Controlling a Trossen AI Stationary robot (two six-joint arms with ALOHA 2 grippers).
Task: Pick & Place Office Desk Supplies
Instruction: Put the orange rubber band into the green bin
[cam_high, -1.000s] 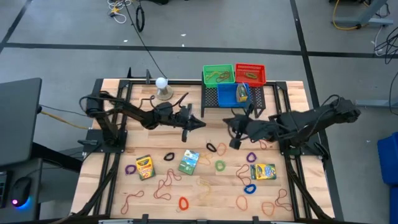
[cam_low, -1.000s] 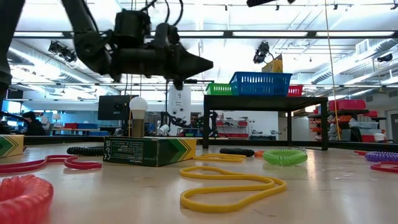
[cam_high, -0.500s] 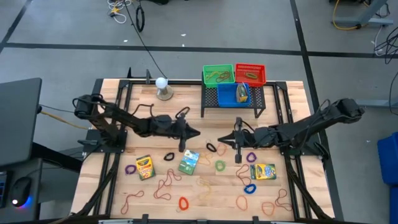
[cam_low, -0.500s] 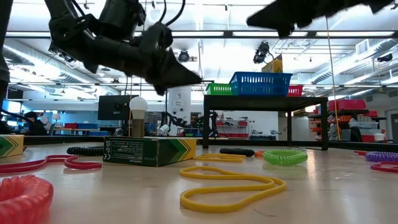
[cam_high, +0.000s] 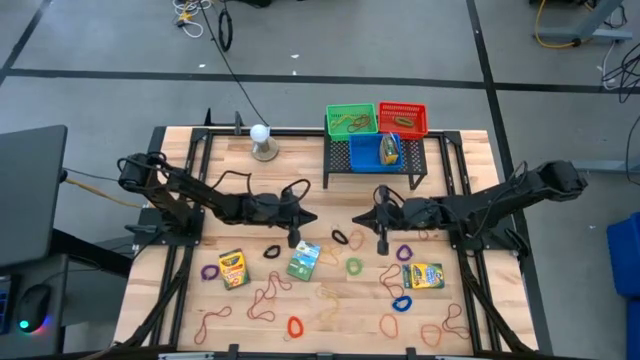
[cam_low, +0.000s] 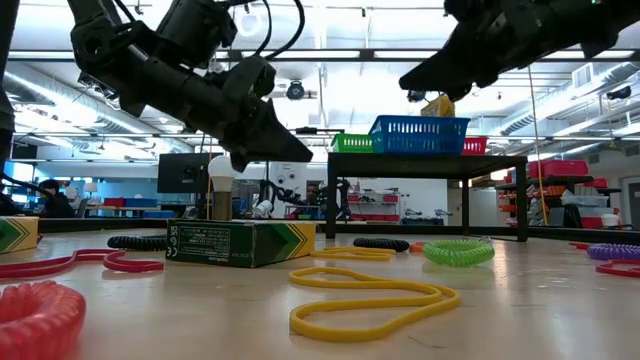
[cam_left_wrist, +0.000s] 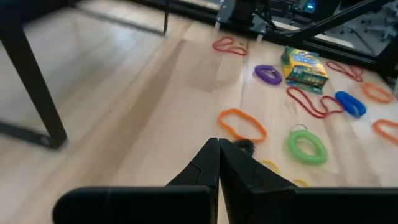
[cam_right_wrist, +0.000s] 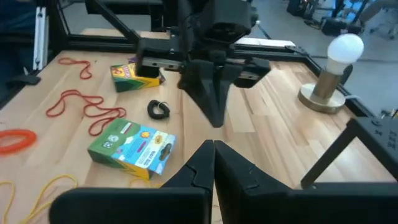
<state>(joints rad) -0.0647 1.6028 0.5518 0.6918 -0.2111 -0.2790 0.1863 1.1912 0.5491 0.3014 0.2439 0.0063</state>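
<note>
While the left gripper (cam_high: 292, 240) is hanging closed and empty, the flat green cardboard crayon box (cam_high: 303, 260) is lying just below it, long axis slightly tilted | low: box (cam_low: 240, 243) lying flat under raised fingers | right wrist: closed left gripper is hovering beside the box (cam_right_wrist: 132, 148), blue-pictured face up.

A robotics lab or workshop is showing here: a wooden surface (cam_high: 470, 150) is sitting in a black metal frame on grey floor marked with dark tape lines, while ceiling strip lights, shelving and computer monitors (cam_low: 185, 170) are filling the open room behind.
</note>
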